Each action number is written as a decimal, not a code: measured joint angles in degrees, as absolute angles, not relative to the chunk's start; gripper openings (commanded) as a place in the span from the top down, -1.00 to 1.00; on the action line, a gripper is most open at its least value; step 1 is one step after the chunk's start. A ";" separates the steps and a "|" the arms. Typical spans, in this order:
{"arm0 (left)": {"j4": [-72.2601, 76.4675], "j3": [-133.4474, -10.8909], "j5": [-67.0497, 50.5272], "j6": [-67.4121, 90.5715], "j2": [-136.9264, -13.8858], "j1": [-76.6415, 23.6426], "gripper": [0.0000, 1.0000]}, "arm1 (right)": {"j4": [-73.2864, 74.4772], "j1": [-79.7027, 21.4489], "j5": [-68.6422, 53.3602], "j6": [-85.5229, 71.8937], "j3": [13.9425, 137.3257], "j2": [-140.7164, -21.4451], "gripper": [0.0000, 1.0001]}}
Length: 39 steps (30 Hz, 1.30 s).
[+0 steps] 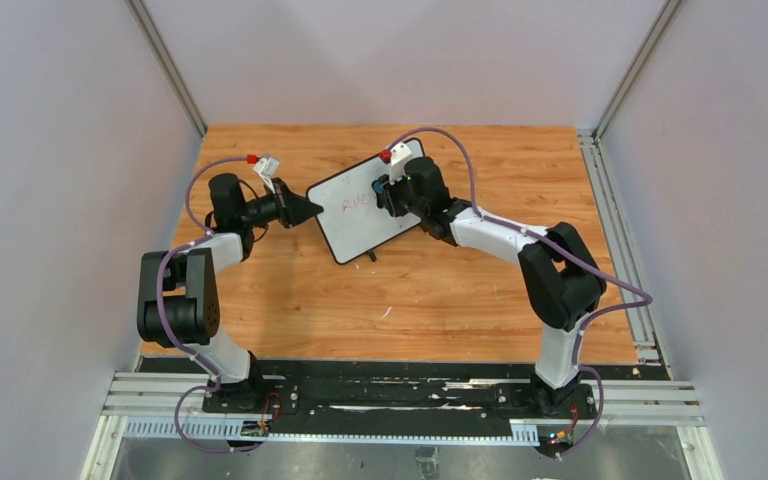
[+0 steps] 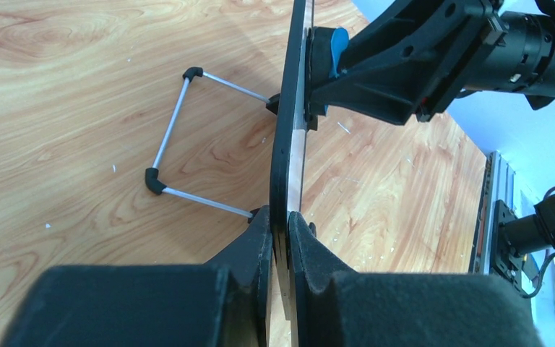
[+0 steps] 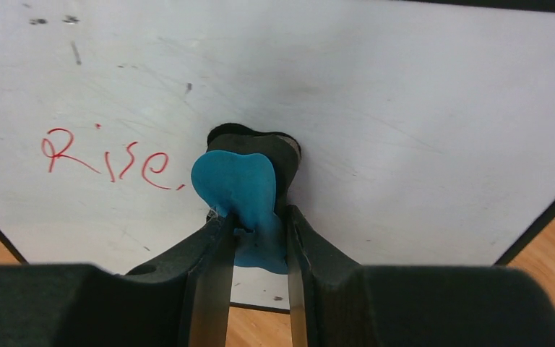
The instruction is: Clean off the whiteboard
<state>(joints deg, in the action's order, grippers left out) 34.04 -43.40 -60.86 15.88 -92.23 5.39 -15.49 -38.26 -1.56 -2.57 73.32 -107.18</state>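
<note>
The whiteboard (image 1: 355,225), white with a thin black frame, stands tilted at the table's middle back. Red writing "Rise" (image 3: 105,159) is on its face. My left gripper (image 1: 312,208) is shut on the board's left edge (image 2: 283,181); its wire stand (image 2: 173,126) shows behind. My right gripper (image 1: 385,193) is shut on the blue-and-black eraser (image 3: 237,184) and presses it against the board's face just right of the writing. The eraser also shows in the left wrist view (image 2: 336,47).
The wooden table (image 1: 430,300) lies all around the board. Grey walls enclose it on three sides. A metal rail (image 1: 615,200) runs along the right edge. The arm bases sit on the black strip (image 1: 400,390) at the near edge.
</note>
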 measured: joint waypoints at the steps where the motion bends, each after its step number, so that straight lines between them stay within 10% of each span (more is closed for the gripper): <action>1: 34.04 -43.40 -60.71 15.90 -92.23 5.39 1.00 | -15.40 -37.67 -1.83 -2.57 73.32 -107.18 0.99; 39: 33.10 -43.51 -60.45 15.92 -92.25 5.91 1.00 | -12.10 -46.09 0.60 -3.14 79.99 -111.35 0.99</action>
